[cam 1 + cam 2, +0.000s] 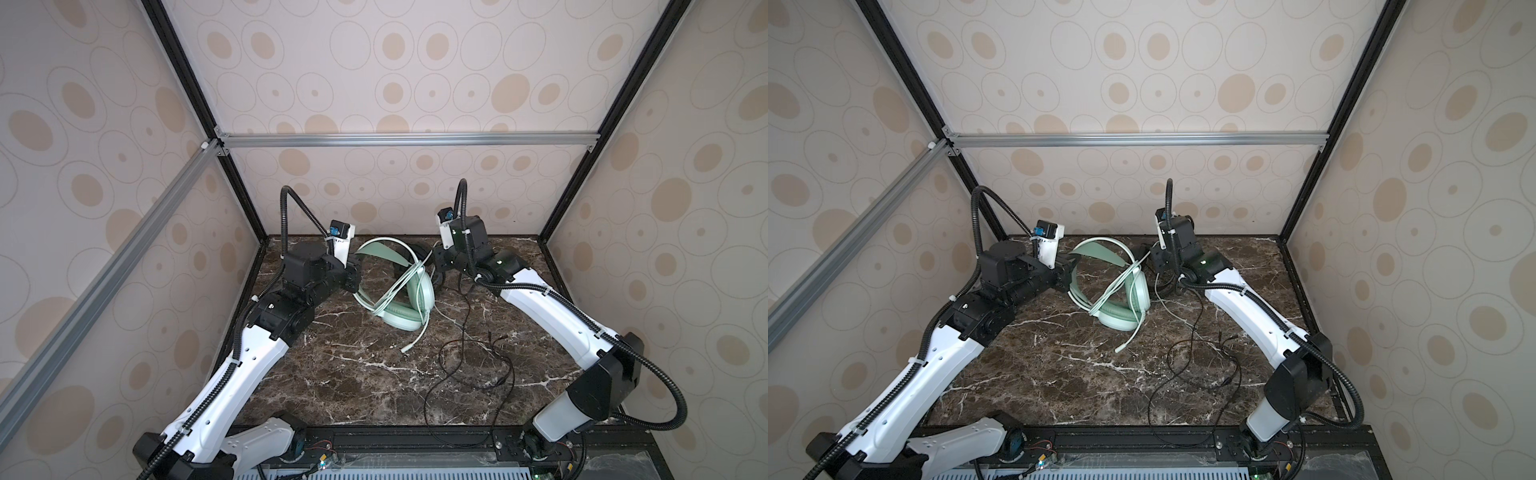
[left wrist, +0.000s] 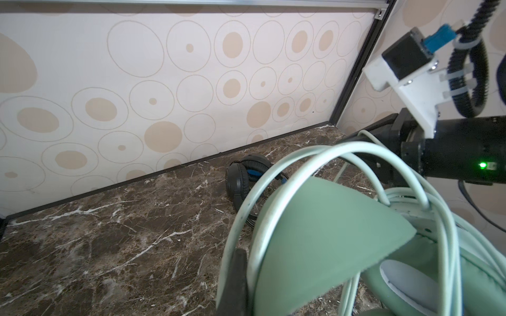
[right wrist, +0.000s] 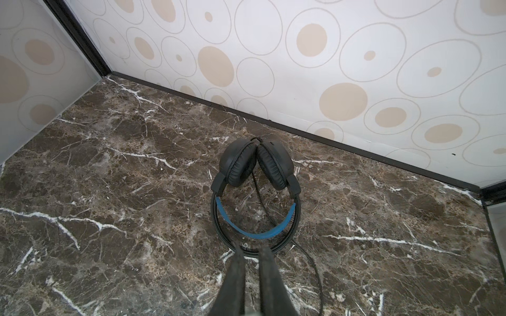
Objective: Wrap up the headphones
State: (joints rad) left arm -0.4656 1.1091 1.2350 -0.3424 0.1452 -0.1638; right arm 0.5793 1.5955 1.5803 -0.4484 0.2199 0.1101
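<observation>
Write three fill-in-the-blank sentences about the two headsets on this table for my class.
1. The left gripper grips the mint-green headset by its ____.
2. The black headset has a ____ inner headband.
3. The black cable lies on a dark ____-patterned table.
Missing words: headband; blue; marble.

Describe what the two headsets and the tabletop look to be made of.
Mint-green headset: smooth matte plastic band and soft, leatherette-like cushions. Black headset: creased leatherette-look pads; the blue band lining is possibly rubbery. Tabletop: glossy brown marble pattern with white veins; real stone or print is unclear.
</observation>
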